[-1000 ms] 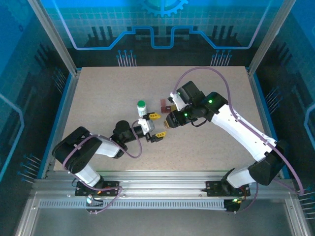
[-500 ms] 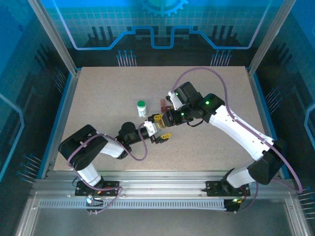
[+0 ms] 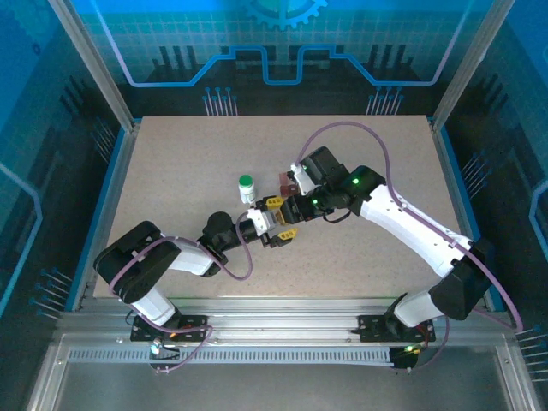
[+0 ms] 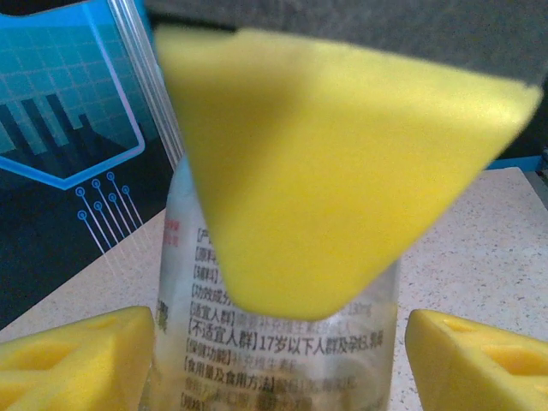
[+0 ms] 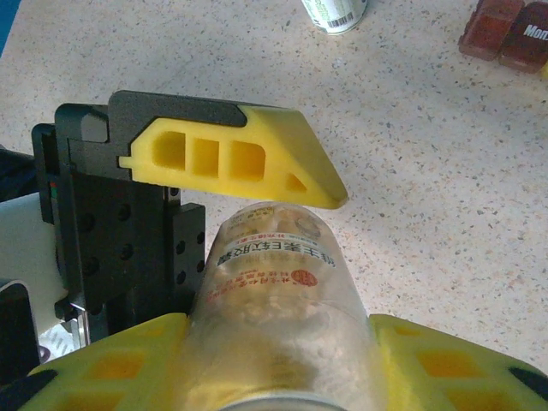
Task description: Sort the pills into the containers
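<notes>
A clear bottle (image 5: pixel 274 265) with a printed label is held steeply tilted above the table, pale pills (image 5: pixel 287 321) showing through its wall. My right gripper (image 5: pixel 274 330) is shut on it, a yellow finger pressed to each side. My left gripper (image 4: pixel 278 351) faces it and stands open astride the bottle's (image 4: pixel 257 342) far end, with a gap showing at its right finger (image 4: pixel 479 360). The two grippers meet at the table's middle, left (image 3: pixel 278 219) and right (image 3: pixel 289 211). A dark red container (image 3: pixel 283 181) stands just behind them, also in the right wrist view (image 5: pixel 505 30).
A green-capped white bottle (image 3: pixel 246 187) stands upright just left of the grippers and behind them, its base in the right wrist view (image 5: pixel 334 10). The speckled tabletop (image 3: pixel 171 171) has blue walls on three sides.
The left gripper has come right and the right gripper left until they meet. The left fingers now straddle the end of the bottle that the right gripper holds.
</notes>
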`<state>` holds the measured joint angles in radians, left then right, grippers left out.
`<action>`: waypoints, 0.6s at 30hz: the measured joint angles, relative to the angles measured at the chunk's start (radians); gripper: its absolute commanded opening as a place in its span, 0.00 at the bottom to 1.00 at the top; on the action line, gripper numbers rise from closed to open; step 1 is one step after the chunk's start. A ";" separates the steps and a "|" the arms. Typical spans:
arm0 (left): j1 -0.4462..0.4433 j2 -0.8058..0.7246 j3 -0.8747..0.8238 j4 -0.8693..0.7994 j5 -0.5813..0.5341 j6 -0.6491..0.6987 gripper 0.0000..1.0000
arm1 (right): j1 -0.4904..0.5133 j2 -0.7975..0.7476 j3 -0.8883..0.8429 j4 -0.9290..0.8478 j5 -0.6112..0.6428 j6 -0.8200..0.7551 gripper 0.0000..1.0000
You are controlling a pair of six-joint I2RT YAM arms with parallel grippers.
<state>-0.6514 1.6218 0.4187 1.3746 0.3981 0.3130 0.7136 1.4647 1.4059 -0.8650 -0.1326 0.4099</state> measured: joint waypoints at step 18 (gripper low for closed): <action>0.000 -0.003 0.000 -0.004 0.015 0.002 0.51 | 0.000 -0.019 -0.021 0.021 -0.027 0.010 0.49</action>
<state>-0.6510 1.6188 0.4187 1.3708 0.4133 0.3145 0.7132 1.4452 1.3846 -0.8440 -0.1593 0.4202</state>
